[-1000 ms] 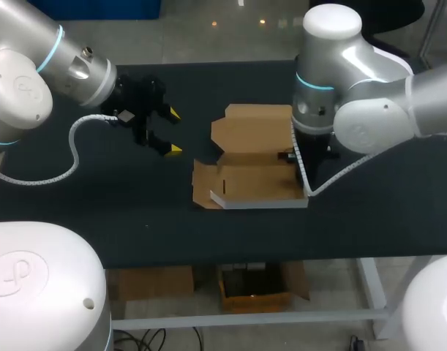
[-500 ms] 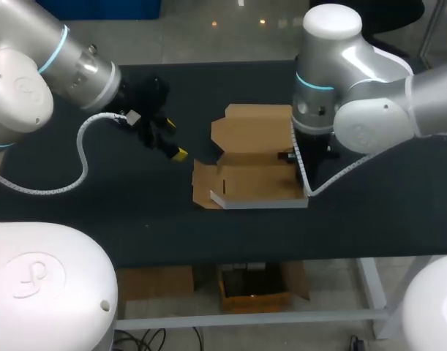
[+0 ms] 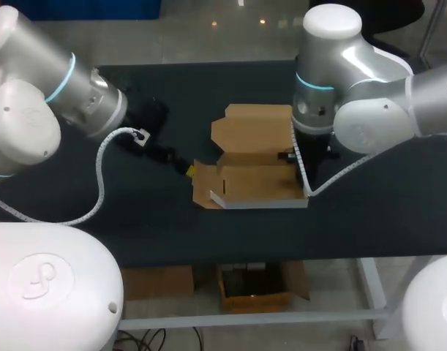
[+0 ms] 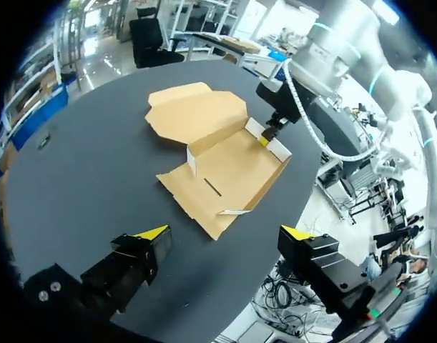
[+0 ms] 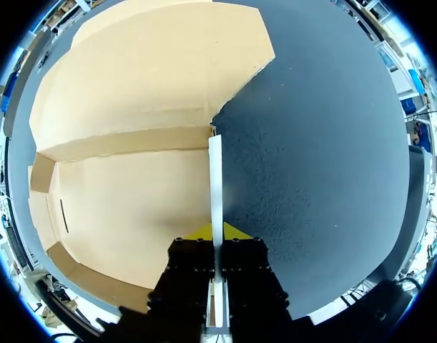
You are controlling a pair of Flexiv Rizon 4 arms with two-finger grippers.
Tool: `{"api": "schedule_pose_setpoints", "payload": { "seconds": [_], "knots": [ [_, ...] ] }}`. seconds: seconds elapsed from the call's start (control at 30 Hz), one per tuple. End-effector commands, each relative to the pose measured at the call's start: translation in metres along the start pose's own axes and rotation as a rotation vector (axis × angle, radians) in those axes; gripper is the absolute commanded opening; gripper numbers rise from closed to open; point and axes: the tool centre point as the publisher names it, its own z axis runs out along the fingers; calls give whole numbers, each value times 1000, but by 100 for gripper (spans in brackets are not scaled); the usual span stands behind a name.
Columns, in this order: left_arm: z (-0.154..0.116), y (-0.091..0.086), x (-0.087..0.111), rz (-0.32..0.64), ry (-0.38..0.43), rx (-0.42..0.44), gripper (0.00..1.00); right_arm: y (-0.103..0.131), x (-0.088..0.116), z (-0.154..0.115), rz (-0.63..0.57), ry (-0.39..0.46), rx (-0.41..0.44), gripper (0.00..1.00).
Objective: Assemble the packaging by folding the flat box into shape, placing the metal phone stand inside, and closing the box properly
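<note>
We see the cardboard box [image 3: 249, 157] lying opened out in the middle of the dark surface [image 3: 135, 227]. Its lid panel is toward the top of the frame, its base panel is below that, and a white edge is raised along the lower side.

Our right arm [image 3: 369, 102] comes in from the upper right and stands over the box's right edge. In the right wrist view the right gripper [image 5: 217, 232] is pinching the upright white side wall [image 5: 216, 179] of the box, with one yellow tip on each face (the wall stands on edge between the cardboard base and the bare surface).

Our left arm [image 3: 40, 110] enters from the left, and the left gripper [image 3: 185, 170] sits just beside the box's left flap, left of centre. In the left wrist view its fingers are spread wide and hold nothing, with the box's near corner lying ahead of the gap. Neither tip touches the flap.
</note>
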Motion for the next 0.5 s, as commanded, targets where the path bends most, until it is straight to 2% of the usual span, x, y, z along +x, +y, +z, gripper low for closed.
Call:
{"api": "schedule_pose_setpoints", "payload": {
  "seconds": [0.03, 0.23, 0.3, 0.37, 0.5],
  "knots": [
    [35, -11, -12, -593, 11, -65, 100, 1, 1, 0, 1, -3, 2, 0],
    [54, -10, -31, -774, 63, -68, 100, 1, 1, 0, 1, -3, 2, 0],
    [60, -8, -35, -821, 68, -69, 100, 1, 1, 0, 1, -3, 2, 0],
    [68, -6, -39, -857, 107, -82, 100, 1, 1, 0, 1, -3, 2, 0],
    [82, -2, -43, -940, 112, -74, 99, 1, 1, 0, 1, -3, 2, 0]
  ]
}}
